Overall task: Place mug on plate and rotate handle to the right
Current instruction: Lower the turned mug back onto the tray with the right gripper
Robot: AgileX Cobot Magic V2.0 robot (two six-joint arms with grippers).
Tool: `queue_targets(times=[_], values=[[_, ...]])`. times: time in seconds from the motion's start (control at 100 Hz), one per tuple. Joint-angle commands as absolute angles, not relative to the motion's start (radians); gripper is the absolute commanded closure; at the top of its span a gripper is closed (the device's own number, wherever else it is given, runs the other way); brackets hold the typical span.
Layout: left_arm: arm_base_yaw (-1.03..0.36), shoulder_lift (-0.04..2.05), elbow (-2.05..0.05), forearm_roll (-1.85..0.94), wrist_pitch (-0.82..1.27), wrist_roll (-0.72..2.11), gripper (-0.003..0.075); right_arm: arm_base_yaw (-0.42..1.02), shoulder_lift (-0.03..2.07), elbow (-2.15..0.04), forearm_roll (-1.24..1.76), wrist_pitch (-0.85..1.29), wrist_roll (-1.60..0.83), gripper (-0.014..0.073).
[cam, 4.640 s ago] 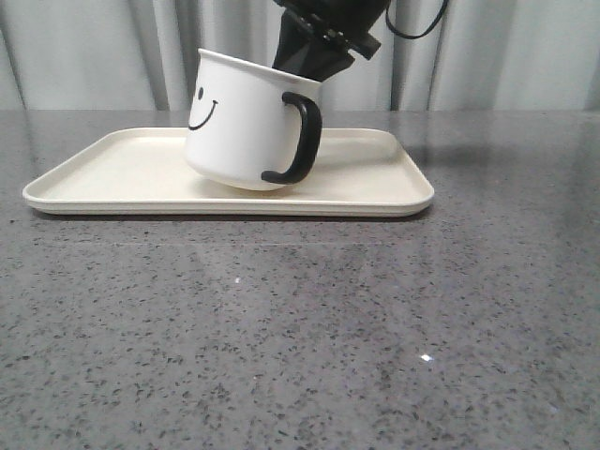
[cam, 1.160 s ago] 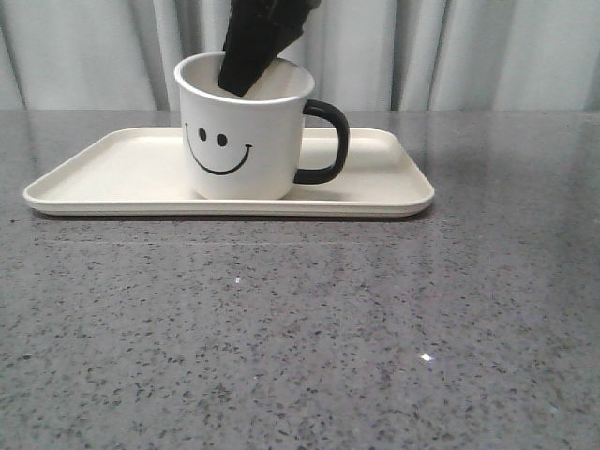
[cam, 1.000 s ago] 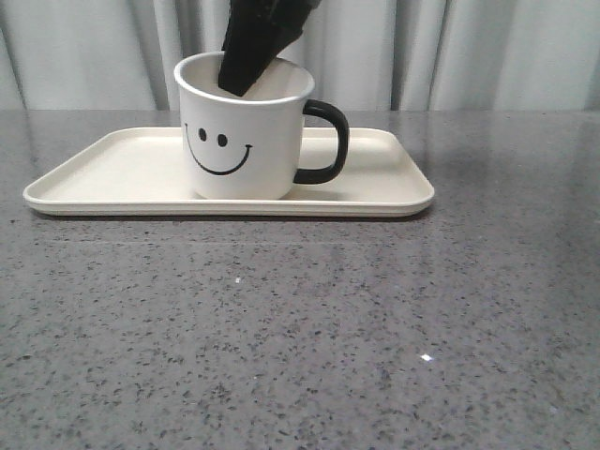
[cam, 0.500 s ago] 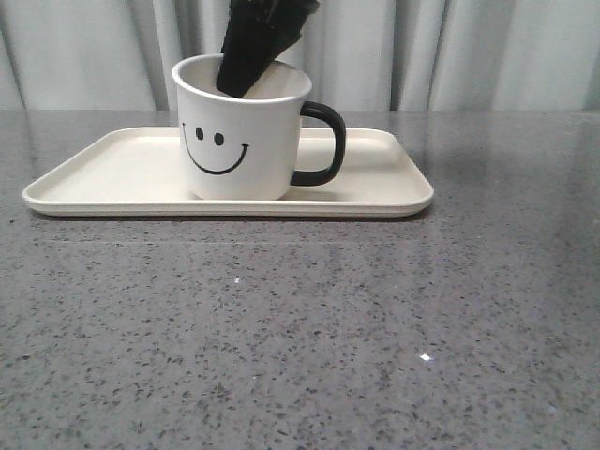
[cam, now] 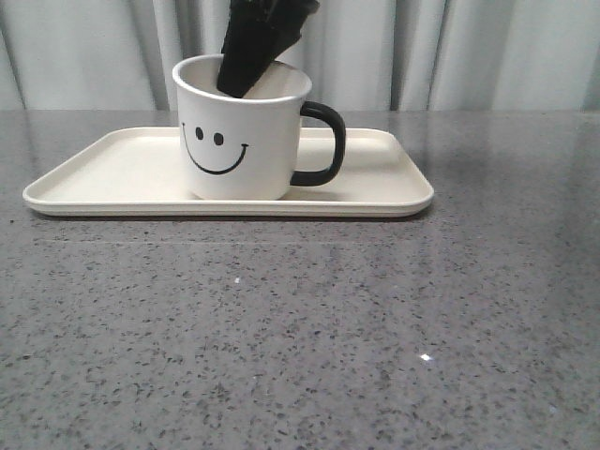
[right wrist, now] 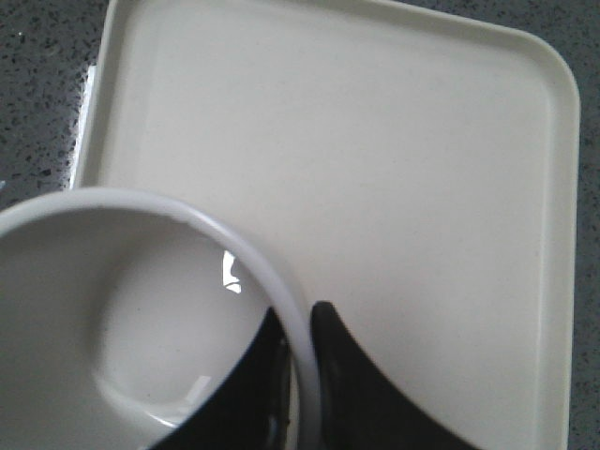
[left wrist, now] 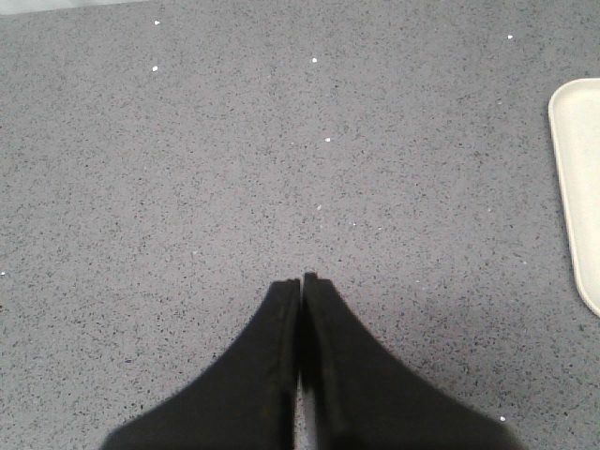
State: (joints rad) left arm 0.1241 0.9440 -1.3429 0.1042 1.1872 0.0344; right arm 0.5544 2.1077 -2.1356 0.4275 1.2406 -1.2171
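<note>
The white mug (cam: pixel 242 131) stands upright on the cream plate (cam: pixel 112 173), smiley face toward the front camera. Its black handle (cam: pixel 323 142) points right. My right gripper (cam: pixel 246 66) comes down from above and is shut on the mug's rim. In the right wrist view one finger sits inside the mug (right wrist: pixel 112 309) and the other outside, over the plate (right wrist: pixel 375 169), with the right gripper (right wrist: pixel 300 319) pinching the white wall. My left gripper (left wrist: pixel 301 278) is shut on nothing, above bare tabletop; it does not show in the front view.
The grey speckled tabletop (cam: pixel 300 328) stretches in front of the plate. A pale curtain (cam: pixel 487 56) hangs behind the table. In the left wrist view the plate's edge (left wrist: pixel 583 187) shows at one side.
The mug was tilted with its handle toward the front; now it stands flat with the handle to the right. Over the last second it slid slightly left.
</note>
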Motion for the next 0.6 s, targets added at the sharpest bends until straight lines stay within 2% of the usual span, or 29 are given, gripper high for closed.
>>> queue_targets(times=[0.0,0.12,0.35,0.59], values=[[0.125,0.936,-1.364,0.100,1.123,0.026,0.0740,0.555,2.067,-2.155,0.431,1.336,-1.221,0.0634],[0.125,0.936,-1.364,0.100,1.123,0.026,0.0740,0.555,2.067,-2.155,0.431,1.336,-1.220,0.0622],[0.125,0.936,-1.364,0.100,1.123,0.026,0.0740,0.555,2.067,-2.155,0.431,1.336,-1.215,0.0526],[0.125,0.936,-1.364,0.100,1.123,0.026,0.0740,0.555,2.067,-2.155,0.431,1.336,-1.215,0.0522]])
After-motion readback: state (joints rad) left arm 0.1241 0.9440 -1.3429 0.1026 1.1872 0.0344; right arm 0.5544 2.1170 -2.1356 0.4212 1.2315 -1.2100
